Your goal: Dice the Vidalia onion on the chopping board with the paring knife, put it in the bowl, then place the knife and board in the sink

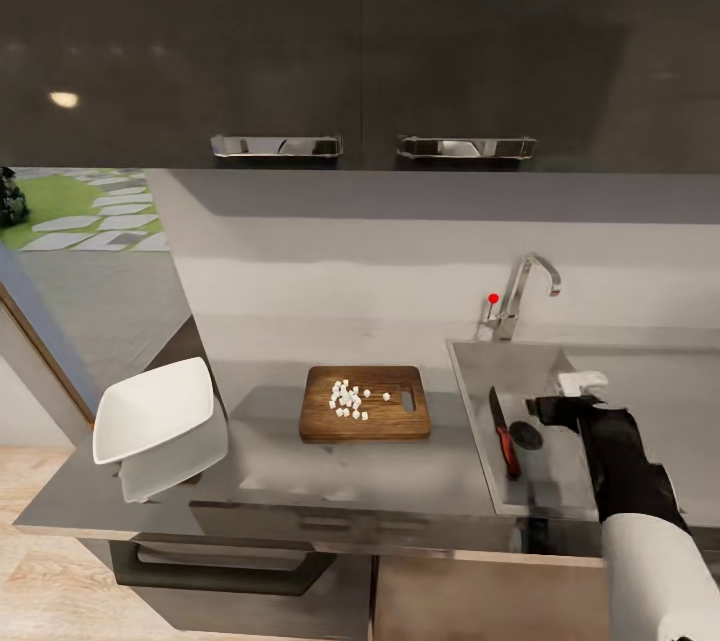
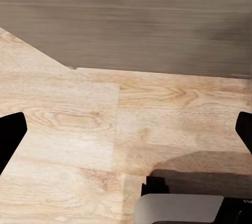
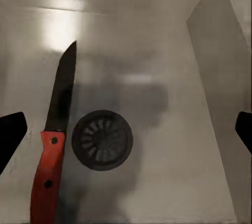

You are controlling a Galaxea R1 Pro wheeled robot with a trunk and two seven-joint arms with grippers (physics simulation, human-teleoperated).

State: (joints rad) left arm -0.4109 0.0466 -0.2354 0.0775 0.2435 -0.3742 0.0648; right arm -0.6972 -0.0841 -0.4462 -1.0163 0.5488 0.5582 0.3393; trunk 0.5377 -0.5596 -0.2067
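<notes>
Red-handled knife (image 3: 52, 145) below open R hand (image 3: 126, 135)

Light wooden floor (image 2: 105, 145) is seen across most of the frame, with a grey-brown panel (image 2: 136, 19) along the top. Two dark fingertips (image 2: 10, 135) are set wide apart at the side edges, nothing held between them.

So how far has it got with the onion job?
The onion is diced but sits on the chopping board, not in the white bowl, which looks empty. The paring knife already lies in the sink beside the drain. The right gripper hangs open and empty above it. Left: moving dice to bowl, then board into sink.
</notes>
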